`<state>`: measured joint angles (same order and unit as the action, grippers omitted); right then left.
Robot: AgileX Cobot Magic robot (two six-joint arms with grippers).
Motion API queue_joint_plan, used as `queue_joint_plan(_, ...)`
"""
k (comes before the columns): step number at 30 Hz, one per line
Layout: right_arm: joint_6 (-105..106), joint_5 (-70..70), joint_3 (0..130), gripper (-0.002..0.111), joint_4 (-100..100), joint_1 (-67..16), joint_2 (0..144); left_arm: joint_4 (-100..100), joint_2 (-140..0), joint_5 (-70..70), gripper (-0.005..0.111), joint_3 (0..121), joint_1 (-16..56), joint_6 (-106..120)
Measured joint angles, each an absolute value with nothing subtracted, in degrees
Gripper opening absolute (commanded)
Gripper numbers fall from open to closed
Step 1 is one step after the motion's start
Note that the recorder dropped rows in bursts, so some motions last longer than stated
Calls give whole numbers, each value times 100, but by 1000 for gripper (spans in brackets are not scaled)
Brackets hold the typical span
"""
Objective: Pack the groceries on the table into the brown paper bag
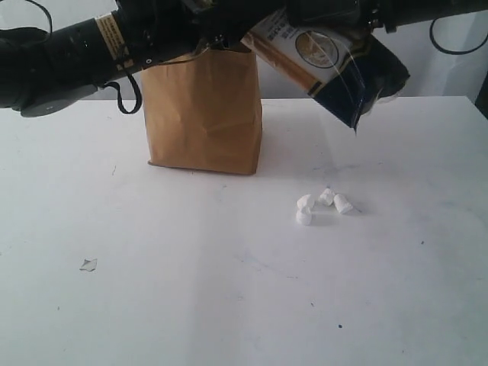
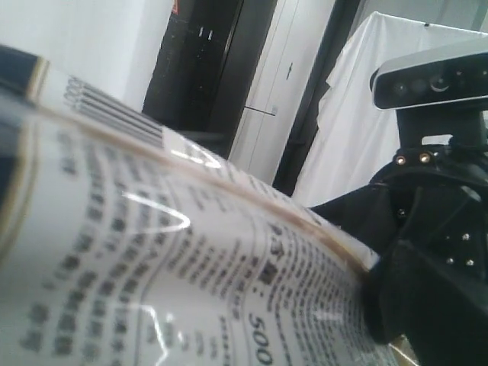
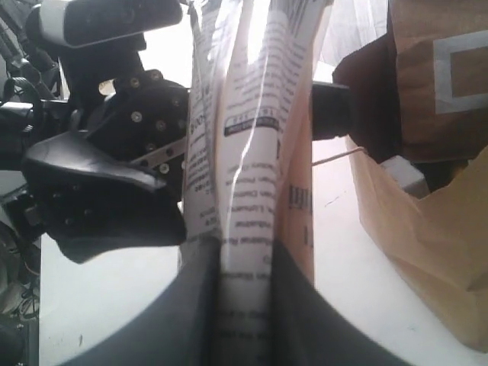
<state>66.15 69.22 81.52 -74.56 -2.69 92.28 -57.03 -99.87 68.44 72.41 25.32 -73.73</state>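
Right gripper (image 3: pixel 244 255) is clamped narrow on the long dark-blue and cream packet (image 1: pixel 328 57), with a dark finger (image 3: pixel 191 305) on each side of one end. The packet hangs tilted up in the air, its upper end right by the top rim of the brown paper bag (image 1: pixel 202 114) and its lower, dark-blue end sticking out to the right of the bag, well clear of the table (image 1: pixel 229 297). So it isn't in the bag, just up beside the mouth. Left gripper (image 1: pixel 223 36) comes in from the other side at the bag's top with its jaws spread wide. From the right wrist view it looks like a black part sits on either side of the packet, but I honestly can't tell if it's touching it. The bag stands upright toward the back of the table. In front and to the right are a few small white lumps (image 1: pixel 322 206), close together, and off to the left lies a tiny pale scrap (image 1: pixel 88 264).
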Motion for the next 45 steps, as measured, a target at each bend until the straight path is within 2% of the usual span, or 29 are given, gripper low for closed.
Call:
queue_joint_plan(8, 6615, 6912, 8152, 0, -7229, -322, 9228, -5503, -10015, 6812, 103, 7241, 2532, -7270)
queue_joint_plan(11, 6615, 6824, 8152, 0, -7177, -438, 9228, -5441, -10015, 6666, 89, 7241, 2569, -7138)
queue_joint_plan(14, 6615, 6775, 8152, 0, -7114, -516, 9228, -5360, -10015, 6605, 60, 7241, 2636, -7103)
queue_joint_plan(15, 6615, 6761, 8152, 0, -7087, -525, 9228, -5329, -10015, 6619, 48, 7241, 2668, -7080)
queue_joint_plan(16, 6615, 6736, 8152, 0, -7038, -539, 9228, -5329, -10015, 6647, 22, 7241, 2713, -7051)
queue_joint_plan(18, 6642, 6727, 8152, 0, -6978, -538, 9228, -5329, -9993, 6673, 0, 7241, 2818, -6902)
queue_joint_plan(21, 6682, 6689, 8152, 0, -6946, -538, 9228, -5340, -9981, 6590, 0, 7241, 2843, -6785)
queue_joint_plan(23, 6659, 6686, 8152, 9, -6915, -538, 9228, -5340, -9981, 6511, 0, 7241, 2854, -6771)
queue_joint_plan(27, 6610, 6643, 8152, 59, -6926, -538, 9228, -5327, -9970, 6472, 0, 7241, 2854, -6538)
queue_joint_plan(29, 6599, 6639, 8152, 71, -7008, -551, 9228, -5327, -9970, 6378, 0, 7241, 2865, -6436)
queue_joint_plan(45, 6538, 6640, 8152, 72, -6650, -540, 9102, -5362, -10016, 6227, 0, 7220, 2874, -6186)
